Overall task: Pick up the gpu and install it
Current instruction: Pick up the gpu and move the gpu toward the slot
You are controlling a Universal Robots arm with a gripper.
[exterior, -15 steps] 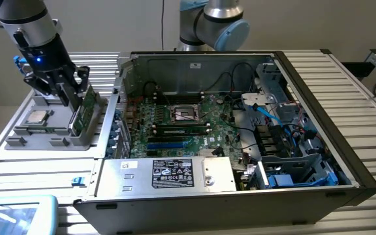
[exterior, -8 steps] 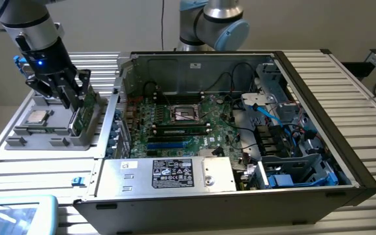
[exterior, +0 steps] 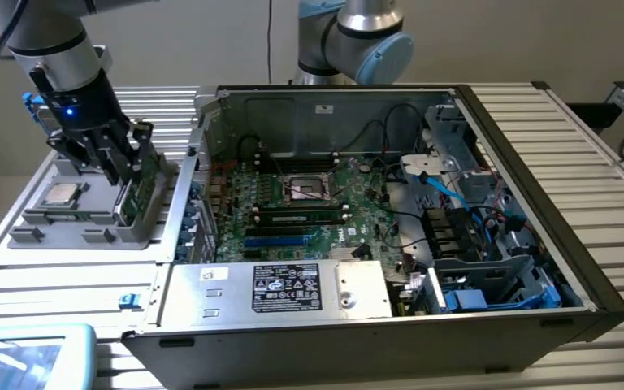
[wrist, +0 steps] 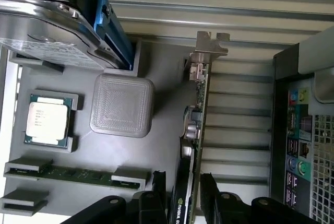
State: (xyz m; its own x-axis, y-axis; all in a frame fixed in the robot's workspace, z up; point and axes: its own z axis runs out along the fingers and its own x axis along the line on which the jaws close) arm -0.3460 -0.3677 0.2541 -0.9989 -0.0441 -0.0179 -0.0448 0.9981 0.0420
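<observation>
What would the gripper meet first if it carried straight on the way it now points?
The gpu, standing on edge in the grey tray, between the gripper's open fingers; depth is unclear.

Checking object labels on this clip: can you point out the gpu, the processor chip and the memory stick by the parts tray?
gpu [wrist: 199,96]: wrist view, on the edge of its green board.
processor chip [wrist: 48,122]: wrist view, centre of its metal lid.
memory stick [wrist: 78,174]: wrist view, middle of the green strip.

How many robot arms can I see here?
2. One arm stands at the exterior view's left, its open jaws astride the gpu on the grey tray. The other arm rises behind the open computer case. More may be out of frame.
</observation>
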